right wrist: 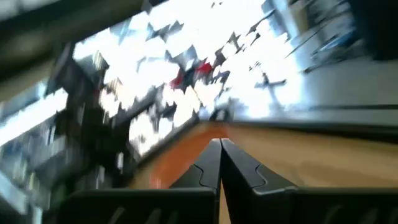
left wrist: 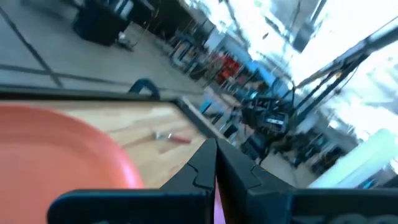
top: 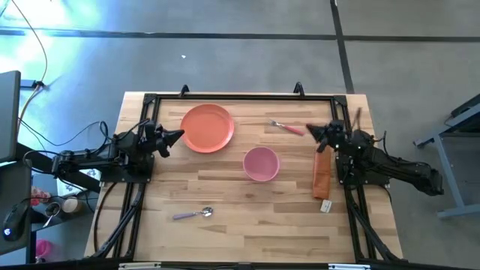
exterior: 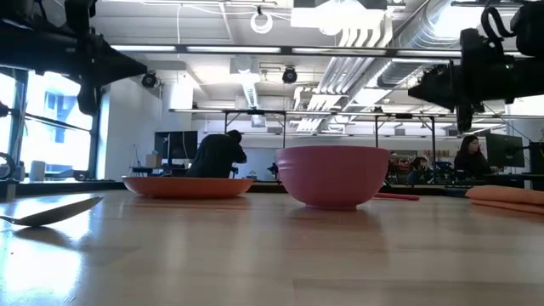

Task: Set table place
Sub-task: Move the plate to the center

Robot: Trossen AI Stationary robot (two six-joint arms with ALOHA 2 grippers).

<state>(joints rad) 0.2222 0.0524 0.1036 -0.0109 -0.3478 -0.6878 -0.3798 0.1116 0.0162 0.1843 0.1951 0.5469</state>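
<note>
We take the pink bowl (top: 261,163) as landmark, sitting near the middle of the table (top: 247,217). The orange plate (top: 207,127) lies just beside the bowl, toward the far-left, not touching it. The pink-handled fork (top: 288,127) lies far-right of the bowl, near the table's far rail, apart from plate and bowl. The lilac-handled spoon (top: 194,214) is well apart from the bowl on the near-left, alone on bare wood. A folded orange cloth strip (top: 322,172) lies right of the bowl, running near to far along the right rail, with a small pale tag (top: 326,205) at its near end.

Left gripper (top: 177,136) sits left of the bowl, just off the plate's left edge, raised above the table; in the left wrist view its fingers (left wrist: 205,163) are pressed together, clenched on nothing, with the plate (left wrist: 62,149) and fork (left wrist: 171,137) ahead. Right gripper (top: 311,131) sits far-right of the bowl, close to the fork's handle end and over the cloth's far end; in the right wrist view its fingers (right wrist: 214,163) are also clenched together, empty.

In the low view the bowl (exterior: 333,176) stands upright, the plate (exterior: 187,185) behind it to the left, the spoon (exterior: 51,212) nearer the camera, the cloth (exterior: 508,197) at right. People (exterior: 218,155) sit in the room beyond.
</note>
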